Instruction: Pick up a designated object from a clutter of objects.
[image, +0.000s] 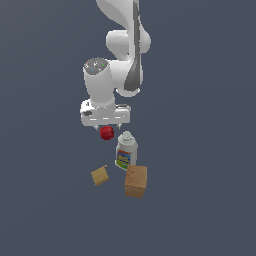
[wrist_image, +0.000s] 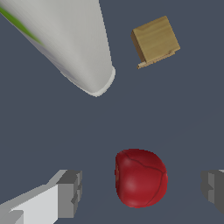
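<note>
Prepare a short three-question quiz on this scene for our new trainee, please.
1. True or false: the gripper has its fingers shut on the red ball.
2. In the exterior view, what stands nearest the white bottle? A) large wooden cube B) small tan block
3. Which object lies between the fingers?

Key: 1. False; gaps show on both sides of the ball. 2. A. 3. The red ball.

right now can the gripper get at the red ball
Probably yes. In the wrist view the red ball sits between the open fingers, with a gap on each side. The white bottle and the wooden cube stand clear of that gap.
</note>
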